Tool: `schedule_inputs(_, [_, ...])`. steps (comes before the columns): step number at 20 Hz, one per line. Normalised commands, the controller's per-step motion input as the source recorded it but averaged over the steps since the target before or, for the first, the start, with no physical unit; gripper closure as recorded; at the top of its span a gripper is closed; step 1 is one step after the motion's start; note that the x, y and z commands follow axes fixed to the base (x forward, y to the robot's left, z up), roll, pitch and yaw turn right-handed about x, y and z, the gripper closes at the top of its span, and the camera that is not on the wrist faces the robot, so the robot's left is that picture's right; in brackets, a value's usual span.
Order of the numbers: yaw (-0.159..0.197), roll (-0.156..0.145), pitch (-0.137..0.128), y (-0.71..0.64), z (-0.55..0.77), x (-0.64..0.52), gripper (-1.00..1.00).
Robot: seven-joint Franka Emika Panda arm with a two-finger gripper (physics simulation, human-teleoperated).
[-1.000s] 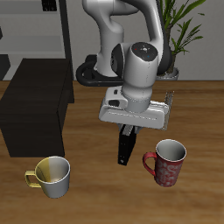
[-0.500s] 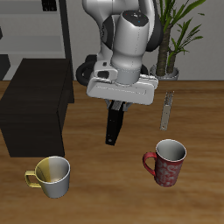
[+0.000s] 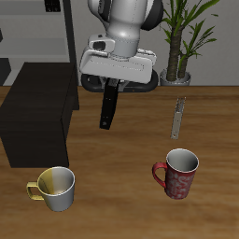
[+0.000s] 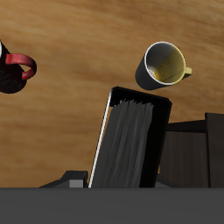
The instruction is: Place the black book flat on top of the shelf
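Observation:
My gripper (image 3: 113,82) is shut on the top of the black book (image 3: 109,108), which hangs upright below it, lifted clear of the table. The book also shows in the wrist view (image 4: 129,144), running down from between the fingers. The shelf (image 3: 37,110) is a low matte black box beside the book, with a flat top; its edge shows in the wrist view (image 4: 188,153). The book's lower end hangs about level with the shelf's top, a little to the side of it.
A yellow mug (image 3: 56,187) stands near the table's front edge before the shelf; it shows in the wrist view (image 4: 164,66). A red mug (image 3: 177,173) stands near the front too. A light grey book stands upright farther back. A potted plant (image 3: 179,37) stands behind.
My gripper has risen and moved toward the shelf, carrying the black book with it. The book hangs higher and closer to the shelf than before.

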Motion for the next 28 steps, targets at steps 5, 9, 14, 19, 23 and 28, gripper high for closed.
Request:
schedule_inputs(5, [0.061, -0.072, -0.044, -0.36, 0.53, -0.25, 1.0])
schedule_inputs(9, [0.044, -0.09, -0.065, -0.38, 0.55, -0.23, 1.0])
schedule_inputs(14, [0.066, -0.095, -0.093, -0.43, 0.6, -0.25, 1.0])
schedule_inputs(19, [0.048, -0.114, -0.06, -0.48, 0.44, -0.2, 1.0])
schedule_inputs(23, [0.059, -0.136, -0.039, -0.66, 0.14, -0.11, 1.0])
schedule_inputs(28, [0.033, -0.122, 0.001, -0.58, -0.11, -0.03, 1.0])
